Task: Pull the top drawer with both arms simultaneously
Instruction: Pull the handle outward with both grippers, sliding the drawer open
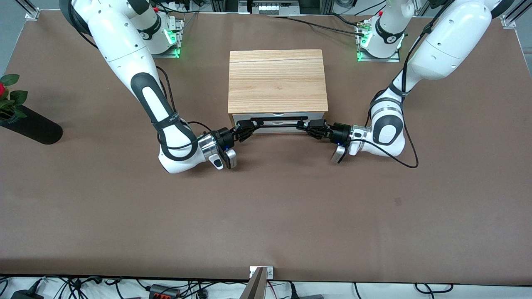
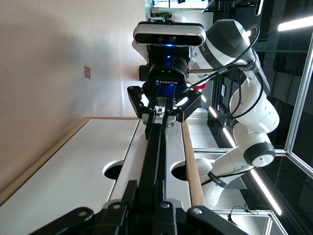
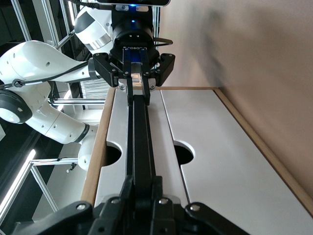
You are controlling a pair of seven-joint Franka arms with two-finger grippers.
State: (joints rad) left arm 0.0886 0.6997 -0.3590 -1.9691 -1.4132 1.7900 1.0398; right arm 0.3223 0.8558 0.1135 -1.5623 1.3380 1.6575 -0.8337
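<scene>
The top drawer [image 1: 278, 115] is a white front under the light wood cabinet top [image 1: 276, 79], with a long black bar handle [image 1: 277, 120]. My right gripper [image 1: 249, 126] is shut on the handle's end toward the right arm's end of the table. My left gripper [image 1: 306, 124] is shut on its other end. In the left wrist view my left gripper [image 2: 151, 196] clamps the bar [image 2: 155, 161] on the drawer front [image 2: 177, 147], with the right gripper [image 2: 164, 110] facing it. In the right wrist view my right gripper [image 3: 145, 196] clamps the bar [image 3: 139, 142], with the left gripper [image 3: 134, 78] facing it.
The second white drawer front [image 1: 278, 129] sits below the top one and also shows in the right wrist view [image 3: 220, 161]. A black vase with a red flower [image 1: 31, 124] lies at the right arm's end of the table. Brown table surface [image 1: 266, 207] spreads in front of the cabinet.
</scene>
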